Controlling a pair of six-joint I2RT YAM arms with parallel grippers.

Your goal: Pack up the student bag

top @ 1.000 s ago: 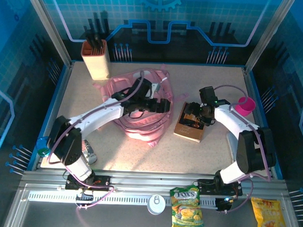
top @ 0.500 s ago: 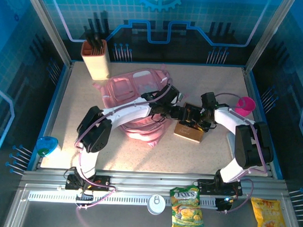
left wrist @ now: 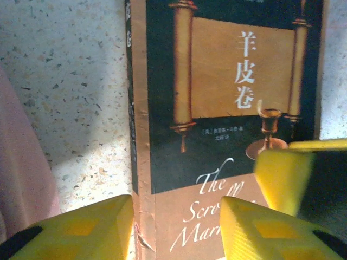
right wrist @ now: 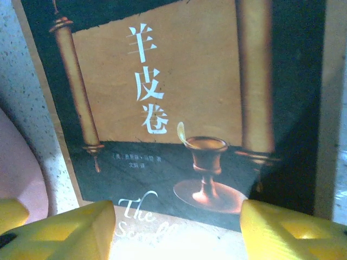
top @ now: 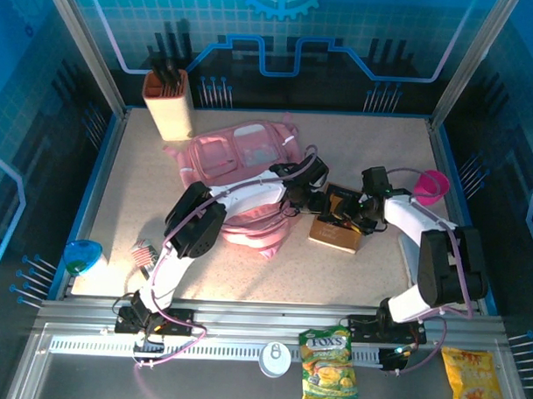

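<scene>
The student bag (top: 237, 163), a big soft pink backpack, lies at the back middle of the table; its pink fabric also borders the left wrist view (left wrist: 21, 179). To its right lies a brown and black book (top: 337, 226) with a scroll and goblet on the cover (left wrist: 217, 108) (right wrist: 179, 108). My left gripper (top: 315, 201) (left wrist: 179, 230) is open, one finger on the table side of the spine, the other over the cover. My right gripper (top: 352, 211) (right wrist: 176, 238) hovers open over the same cover. One right fingertip (left wrist: 282, 179) shows beside my left fingers.
A beige holder with dark tools (top: 169, 100) stands at the back left. A pink cup (top: 432, 186) sits right of the book. A blue object (top: 82, 254) and a small striped item (top: 142, 252) lie front left. Two snack bags (top: 329, 366) (top: 473, 380) rest on the front rail.
My left arm has swung right, bringing its gripper over the book's spine edge, but still lies across the bag. Both grippers have narrowed. The right gripper has stayed over the book.
</scene>
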